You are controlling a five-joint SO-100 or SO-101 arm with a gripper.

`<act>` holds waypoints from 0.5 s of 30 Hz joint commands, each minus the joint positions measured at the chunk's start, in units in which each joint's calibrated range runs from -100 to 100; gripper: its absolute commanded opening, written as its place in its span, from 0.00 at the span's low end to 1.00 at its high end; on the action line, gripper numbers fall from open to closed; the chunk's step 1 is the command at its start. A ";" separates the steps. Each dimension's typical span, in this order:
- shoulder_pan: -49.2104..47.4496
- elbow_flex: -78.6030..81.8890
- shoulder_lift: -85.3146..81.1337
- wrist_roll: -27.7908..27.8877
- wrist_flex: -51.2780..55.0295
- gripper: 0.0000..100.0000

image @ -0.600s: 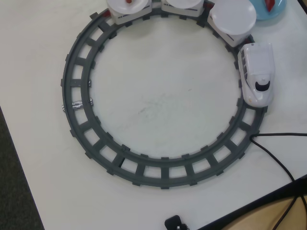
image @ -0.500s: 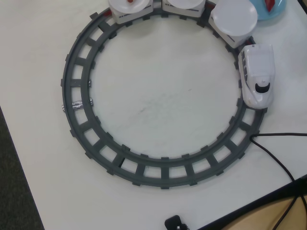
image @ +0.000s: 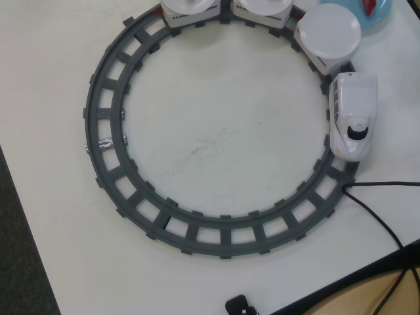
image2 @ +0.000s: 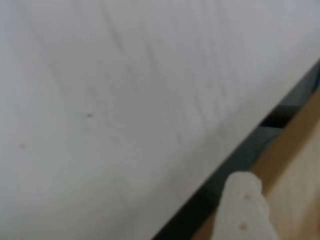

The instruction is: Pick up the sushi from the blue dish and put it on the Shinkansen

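Note:
The white Shinkansen (image: 354,115) stands on the right side of the grey ring track (image: 105,98), nose toward the front, with cars carrying round white plates (image: 328,29) behind it. The light-blue dish (image: 379,20) is cut off at the top right corner, and a bit of the red sushi (image: 369,5) shows on it. The arm is not in the overhead view. In the blurred wrist view only one white finger (image2: 242,205) of my gripper shows, low right, over the table edge. The other finger is out of frame, and nothing shows held.
A black cable (image: 380,216) runs from the track's right side to the lower right. A small black part (image: 240,305) sits at the bottom edge. The white tabletop (image2: 100,125) ends at a dark edge, with pale wood (image2: 300,165) beyond it.

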 commanded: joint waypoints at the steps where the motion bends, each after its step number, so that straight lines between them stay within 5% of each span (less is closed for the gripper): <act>1: 0.87 -8.24 12.31 3.38 -4.74 0.37; 10: 1.93 -49.89 59.58 8.09 -8.94 0.37; 15: -5.82 -73.05 72.94 16.90 -2.01 0.37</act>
